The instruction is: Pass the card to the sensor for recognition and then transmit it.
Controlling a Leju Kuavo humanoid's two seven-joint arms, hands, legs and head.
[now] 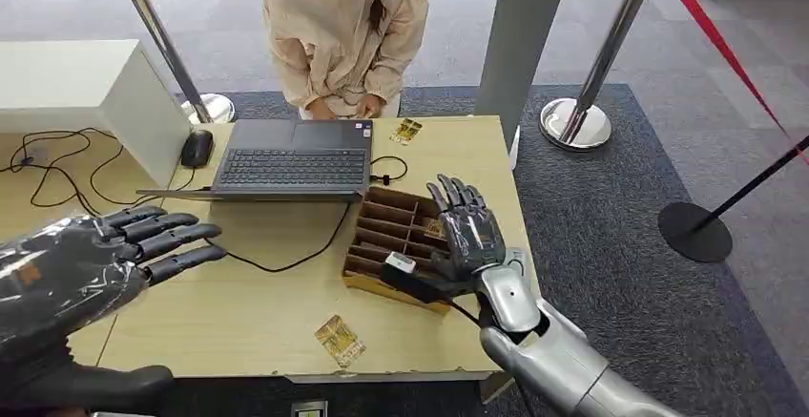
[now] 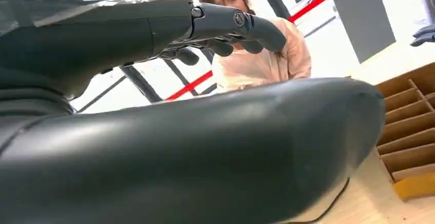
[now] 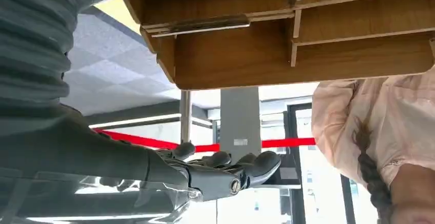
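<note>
A gold patterned card (image 1: 340, 340) lies flat on the table near its front edge. A second similar card (image 1: 406, 131) lies at the far side, right of the laptop. My right hand (image 1: 467, 233) hovers over the right part of the slotted wooden box (image 1: 382, 229), fingers stretched out and holding nothing; its fingers (image 3: 225, 168) look bare in the right wrist view, just off the box (image 3: 287, 34). A small black device with a white top (image 1: 401, 266) sits at the box's front edge by that hand. My left hand (image 1: 105, 257) floats over the table's left side, fingers (image 2: 231, 24) spread and empty.
An open laptop (image 1: 291, 157) with a mouse (image 1: 197, 148) and black cables (image 1: 286, 266) takes the table's far middle. A person in a beige top (image 1: 343, 31) sits behind it. A white cabinet (image 1: 86, 93) stands at the left, with stanchions (image 1: 575, 121) and red rope (image 1: 711, 31) at the right.
</note>
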